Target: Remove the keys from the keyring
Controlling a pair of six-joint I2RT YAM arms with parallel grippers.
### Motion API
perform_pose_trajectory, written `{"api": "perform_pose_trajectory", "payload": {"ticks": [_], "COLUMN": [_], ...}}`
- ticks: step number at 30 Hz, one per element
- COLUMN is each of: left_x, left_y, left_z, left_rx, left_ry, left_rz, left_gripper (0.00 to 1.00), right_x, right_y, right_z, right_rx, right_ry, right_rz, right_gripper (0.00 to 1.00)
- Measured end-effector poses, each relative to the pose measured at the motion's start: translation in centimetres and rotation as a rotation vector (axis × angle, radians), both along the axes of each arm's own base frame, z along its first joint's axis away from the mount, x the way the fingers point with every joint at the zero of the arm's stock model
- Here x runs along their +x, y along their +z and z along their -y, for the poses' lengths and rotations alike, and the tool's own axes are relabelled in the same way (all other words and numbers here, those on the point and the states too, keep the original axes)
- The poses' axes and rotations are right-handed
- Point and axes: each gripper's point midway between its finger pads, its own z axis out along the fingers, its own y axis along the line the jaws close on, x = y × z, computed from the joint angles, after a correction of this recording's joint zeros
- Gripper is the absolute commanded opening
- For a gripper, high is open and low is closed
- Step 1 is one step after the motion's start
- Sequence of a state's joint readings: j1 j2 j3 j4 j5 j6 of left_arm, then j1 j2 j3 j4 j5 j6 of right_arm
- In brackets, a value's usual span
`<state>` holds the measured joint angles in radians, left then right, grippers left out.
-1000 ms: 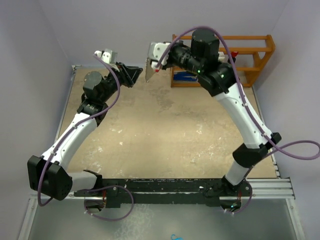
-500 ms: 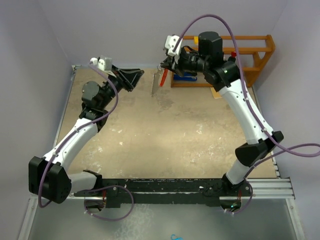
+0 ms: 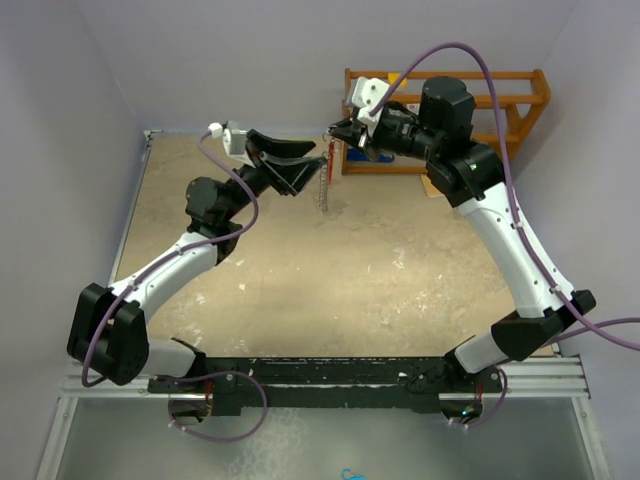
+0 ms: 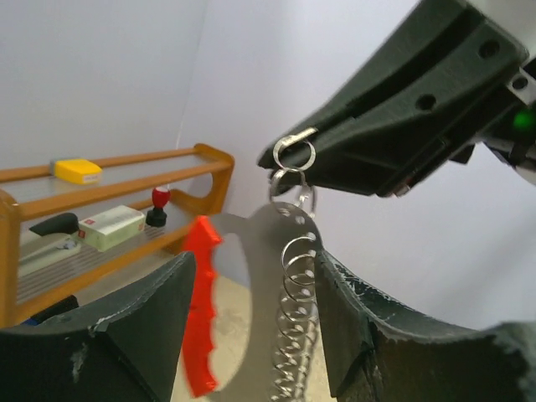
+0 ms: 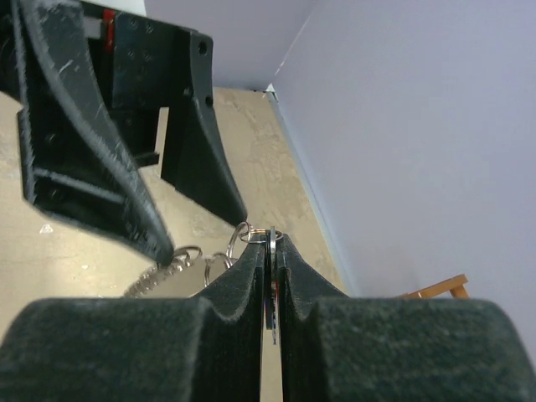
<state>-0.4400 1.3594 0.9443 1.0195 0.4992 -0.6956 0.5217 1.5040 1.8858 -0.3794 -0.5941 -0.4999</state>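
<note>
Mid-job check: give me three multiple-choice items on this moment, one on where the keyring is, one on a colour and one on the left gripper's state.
1. The keyring is
A. lying on the table
B. hanging in the air from the right gripper
C. resting on the shelf

2. The strip on the keyring's curved piece is
A. blue
B. green
C. red

3. The left gripper is
A. open, with a jaw on each side of the keyring
B. shut on the keyring
C. shut on nothing

Answers:
1 B: the right gripper pinches the small top ring and the rest dangles below it.
2 C: the left wrist view shows a bright red strip.
3 A: its jaws stand wide apart, with the keyring hanging between them.
</note>
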Motion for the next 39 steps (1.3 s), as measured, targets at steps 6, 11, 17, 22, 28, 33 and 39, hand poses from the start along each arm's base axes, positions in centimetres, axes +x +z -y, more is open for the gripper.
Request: {"api": "perform_pose_trajectory", "payload": {"ticks": [6, 11, 17, 22, 28, 33, 39], "left_x": [-0.7, 0.7, 2.3, 2.2, 1.0, -0.5, -1.9], "left_y": [-1.2, -2.0, -1.9, -0.7, -0.1, -0.2, -0.1], "left_z": [2.0, 1.8, 0.5, -0.7, -1.2, -0.2, 1.6], "left_rx": [0.059, 0.089, 0.102, 0.077, 0.055, 0.073, 0.121], "left_ry": [0.0, 0.088, 0.217, 0.285, 0.291, 0.264, 0.304], "left_rz": [0.011, 0.003, 0.012, 0.046, 0.129, 0.219, 0.322], "left_gripper": [0.59, 0.6, 0.61, 0.61, 0.66, 0.68, 0.7], "right_x": [0.2, 0.4, 0.5, 0.5, 1.0, 0.8, 0.3], "right_y": [-0.7, -1.6, -1.7, -1.7, -1.6, -1.5, -1.5], "right_z": [-0.1, -0.2, -0.2, -0.2, -0.2, -0.5, -1.3], "right_rx": [-0.007, -0.017, -0.02, -0.022, -0.015, -0.012, -0.019], "right_ry": [-0.001, -0.001, 0.0, -0.001, -0.022, -0.022, -0.015], "right_rz": [-0.01, -0.02, -0.016, -0.013, -0.003, 0.0, 0.007], "right_gripper": [0.09, 0.09, 0.09, 0.09, 0.1, 0.1, 0.1]}}
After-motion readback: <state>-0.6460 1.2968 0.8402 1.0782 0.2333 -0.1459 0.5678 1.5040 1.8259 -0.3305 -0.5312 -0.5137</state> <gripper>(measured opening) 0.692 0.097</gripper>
